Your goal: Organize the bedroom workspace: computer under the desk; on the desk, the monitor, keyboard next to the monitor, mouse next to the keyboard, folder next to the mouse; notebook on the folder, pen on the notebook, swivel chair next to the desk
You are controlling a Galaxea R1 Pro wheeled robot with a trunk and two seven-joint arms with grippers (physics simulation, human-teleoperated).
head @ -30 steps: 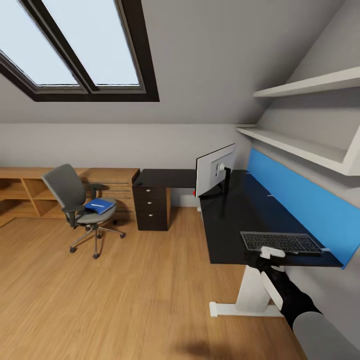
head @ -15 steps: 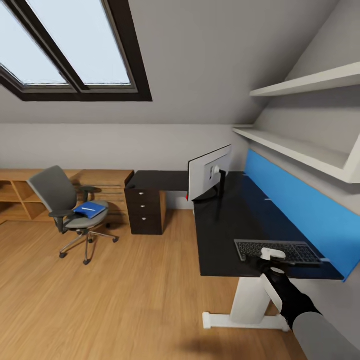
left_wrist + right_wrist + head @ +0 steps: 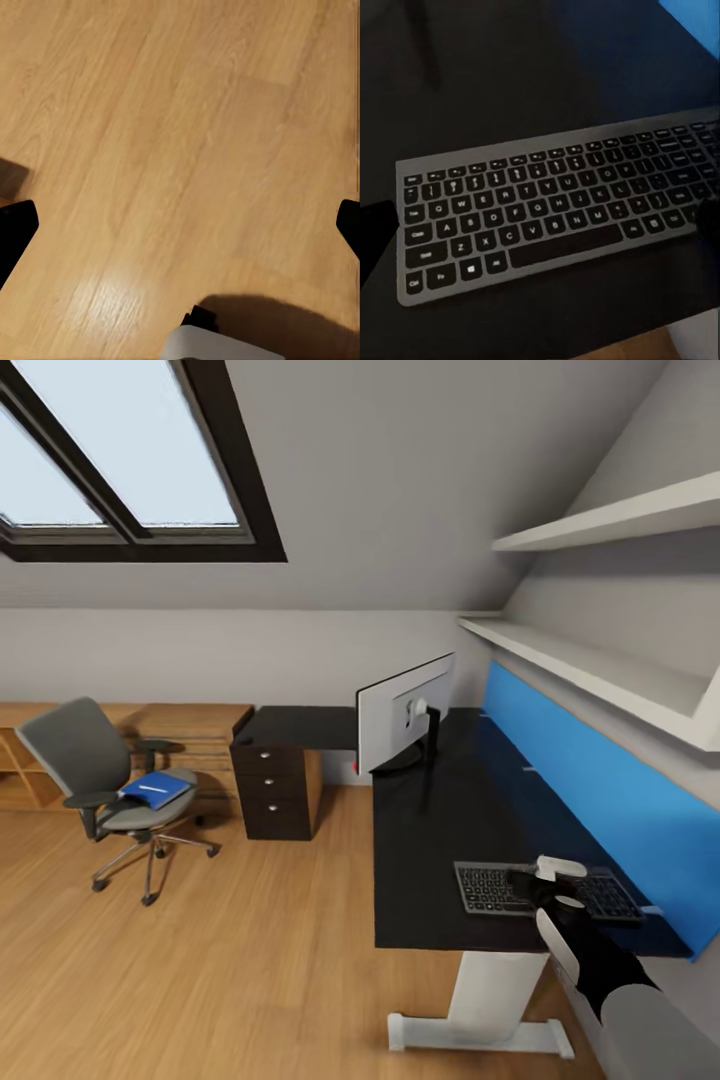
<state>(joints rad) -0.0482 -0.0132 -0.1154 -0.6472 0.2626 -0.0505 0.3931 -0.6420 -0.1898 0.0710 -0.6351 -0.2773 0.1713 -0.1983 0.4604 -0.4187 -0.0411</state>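
Observation:
The keyboard (image 3: 545, 890) (image 3: 547, 217) lies flat near the front end of the black desk (image 3: 430, 830). My right gripper (image 3: 548, 880) (image 3: 544, 225) hovers just over it, open, its fingertips (image 3: 375, 232) wide apart. The monitor (image 3: 403, 712) stands further back on the desk. At the left the swivel chair (image 3: 75, 755) stands away from the desk, and the blue folder (image 3: 155, 790) on its seat carries a thin white pen (image 3: 152, 788). My left gripper (image 3: 180, 232) is open above bare floor. Computer, mouse and notebook are out of view.
Black drawers (image 3: 275, 790) close the desk's far end, with a wooden chest (image 3: 200, 735) and low shelving (image 3: 15, 760) beyond the chair. A blue panel (image 3: 590, 790) and wall shelves (image 3: 590, 660) line the right wall. A white leg (image 3: 490, 990) holds the desk.
The whole view has swung to the right, so chair, drawers and monitor sit further left in the picture. My right gripper stays over the keyboard, which has not shifted on the desk.

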